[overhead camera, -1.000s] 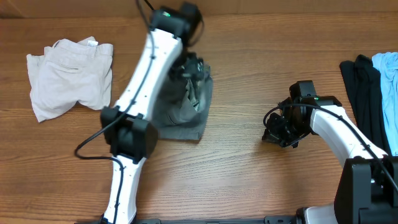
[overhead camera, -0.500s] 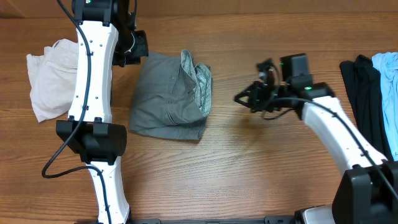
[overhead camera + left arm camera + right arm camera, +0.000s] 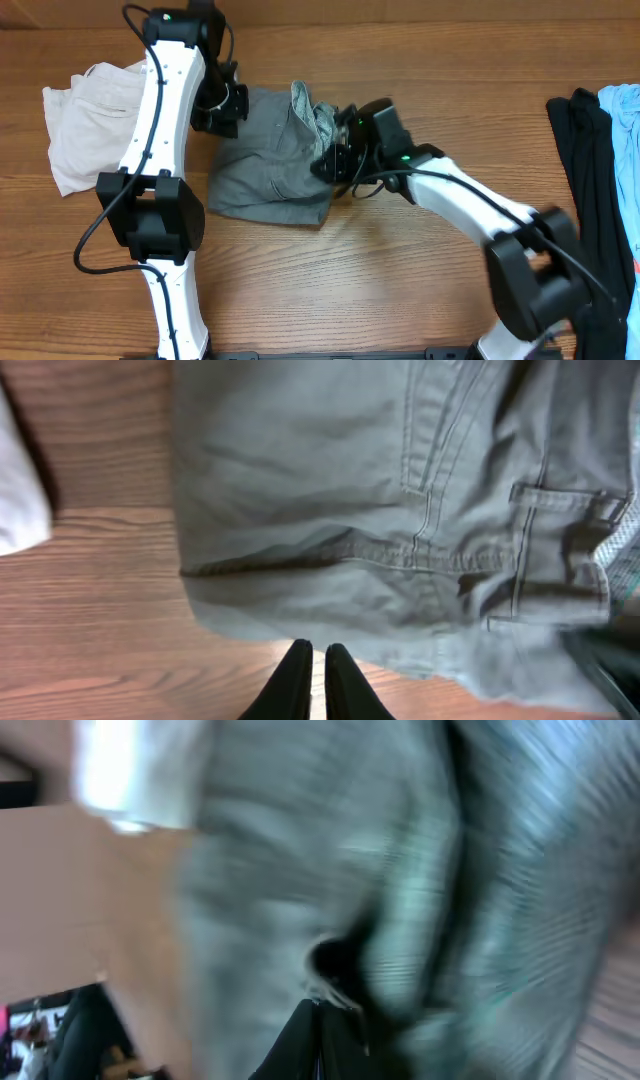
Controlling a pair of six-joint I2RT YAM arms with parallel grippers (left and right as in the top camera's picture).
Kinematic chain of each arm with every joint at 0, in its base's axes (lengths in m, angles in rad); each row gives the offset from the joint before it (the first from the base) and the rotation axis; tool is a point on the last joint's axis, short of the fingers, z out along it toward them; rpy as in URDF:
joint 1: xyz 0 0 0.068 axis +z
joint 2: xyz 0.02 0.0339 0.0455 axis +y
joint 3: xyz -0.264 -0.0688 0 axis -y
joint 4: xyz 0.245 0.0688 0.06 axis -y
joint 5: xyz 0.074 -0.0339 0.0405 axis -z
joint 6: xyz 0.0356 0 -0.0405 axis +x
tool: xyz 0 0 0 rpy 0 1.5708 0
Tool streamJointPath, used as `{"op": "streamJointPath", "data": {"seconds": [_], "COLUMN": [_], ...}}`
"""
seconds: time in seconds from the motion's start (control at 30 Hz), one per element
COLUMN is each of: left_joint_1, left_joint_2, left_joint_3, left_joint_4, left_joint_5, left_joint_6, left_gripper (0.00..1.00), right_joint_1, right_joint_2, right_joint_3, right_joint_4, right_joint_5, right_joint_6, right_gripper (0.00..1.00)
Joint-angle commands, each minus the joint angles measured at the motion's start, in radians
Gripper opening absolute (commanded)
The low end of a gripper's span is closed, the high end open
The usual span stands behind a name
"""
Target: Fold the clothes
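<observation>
While the medium-grey cotton shorts (image 3: 270, 170) lie roughly folded yet rumpled in the middle of the wooden worktop (image 3: 400, 280), the left tool (image 3: 311, 660) and right tool (image 3: 335, 162), both pressed together, flank them, so neatening seemingly remains.

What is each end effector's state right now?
Left end effector: closed, empty.
Right end effector: closed at the grey shorts; grip cannot be told.
</observation>
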Motion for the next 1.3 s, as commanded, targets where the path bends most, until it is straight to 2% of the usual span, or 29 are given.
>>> {"op": "streamJointPath", "data": {"seconds": [0.0, 0.07, 0.1, 0.37, 0.5, 0.6, 0.73, 0.93, 1.07, 1.2, 1.27], "left_joint_1": [-0.002, -0.002, -0.002, -0.003, -0.014, -0.028, -0.049, -0.082, -0.082, -0.077, -0.072], "left_joint_2": [0.0, 0.0, 0.0, 0.0, 0.0, 0.0, -0.001, -0.001, -0.001, -0.001, -0.001], "left_joint_3": [-0.091, -0.15, -0.179, -0.388, -0.482, -0.556, -0.608, -0.611, -0.611, -0.611, -0.611], "left_joint_4": [0.034, 0.067, 0.085, 0.253, 0.317, 0.346, 0.367, 0.395, 0.409, 0.393, 0.385], "left_joint_5": [0.02, 0.021, 0.021, 0.126, 0.122, 0.134, 0.147, 0.147, 0.146, 0.114, 0.087], "left_joint_6": [0.023, 0.023, 0.023, 0.022, 0.021, 0.018, 0.018, 0.002, -0.005, -0.005, -0.005], "left_gripper": [0.11, 0.11, 0.11, 0.11, 0.09, 0.05, 0.04, 0.04, 0.04, 0.04, 0.04], "right_joint_1": [-0.018, -0.04, -0.048, -0.064, -0.054, -0.042, -0.029, -0.006, 0.005, -0.044, -0.099], "right_joint_2": [0.055, 0.057, 0.054, -0.065, -0.114, -0.1, -0.029, 0.118, 0.208, 0.23, 0.228], "right_joint_3": [0.01, 0.01, 0.01, 0.082, 0.118, 0.118, 0.118, 0.118, 0.118, 0.118, 0.118], "right_joint_4": [-0.065, -0.185, -0.215, -0.282, -0.149, -0.026, 0.112, 0.299, 0.321, 0.23, 0.197], "right_joint_5": [0.074, 0.147, 0.161, 0.14, 0.084, 0.09, 0.093, 0.085, 0.11, 0.265, 0.28], "right_joint_6": [0.108, 0.21, 0.209, 0.016, 0.003, 0.003, 0.01, 0.114, 0.144, 0.183, 0.188], "right_gripper": [0.04, 0.04, 0.04, 0.04, 0.04, 0.04, 0.04, 0.04, 0.04, 0.04, 0.04]}}
